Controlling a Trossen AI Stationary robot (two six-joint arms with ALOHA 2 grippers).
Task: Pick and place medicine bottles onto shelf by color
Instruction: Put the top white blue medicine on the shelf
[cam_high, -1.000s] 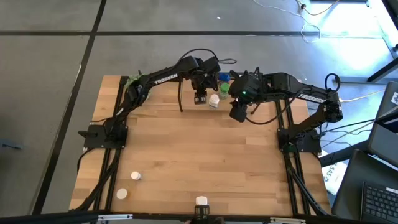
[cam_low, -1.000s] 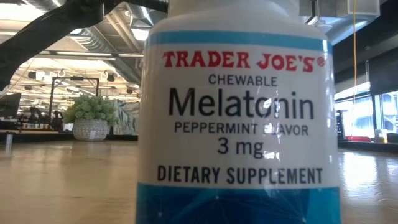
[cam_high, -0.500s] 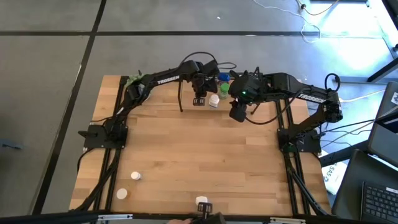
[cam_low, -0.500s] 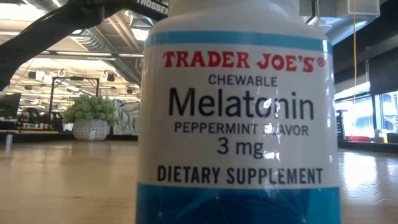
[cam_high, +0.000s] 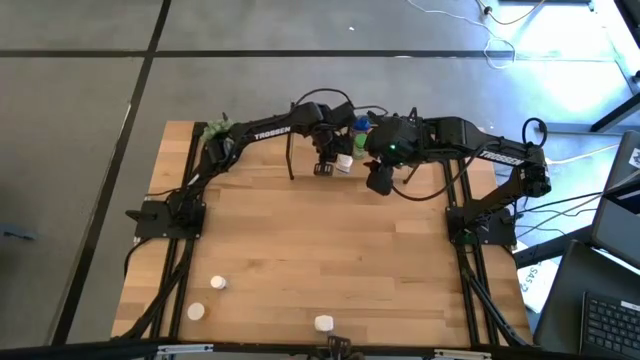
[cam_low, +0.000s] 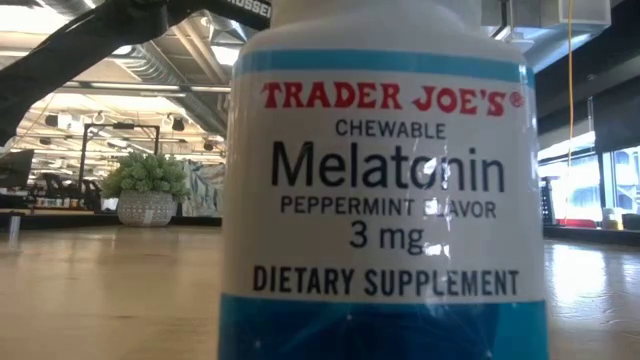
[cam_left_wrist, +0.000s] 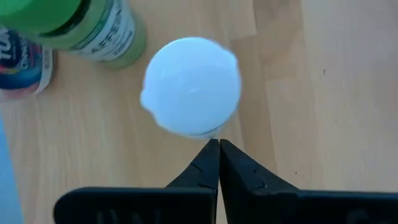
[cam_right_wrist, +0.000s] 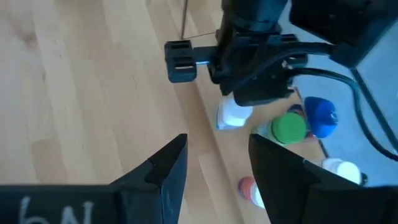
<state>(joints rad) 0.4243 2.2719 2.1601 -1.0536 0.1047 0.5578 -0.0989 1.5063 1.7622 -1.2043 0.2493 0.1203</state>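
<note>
Left hand (cam_left_wrist: 219, 147) has closed, empty, beside white-capped bottle (cam_left_wrist: 191, 86)

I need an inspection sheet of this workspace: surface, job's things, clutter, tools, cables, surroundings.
Surface: wooden table, mostly bare.
Job's things: white-capped bottle just beyond the left tool's tips; green-capped bottle and blue-capped bottle beside it; three white bottles near the table's front edge.
Clutter: plant ball.
Tools: left tool shut, holding nothing; right tool open, empty.
Cables: loose cables on the floor beyond the right arm.
Surroundings: grey floor; laptop beside the table.
</note>
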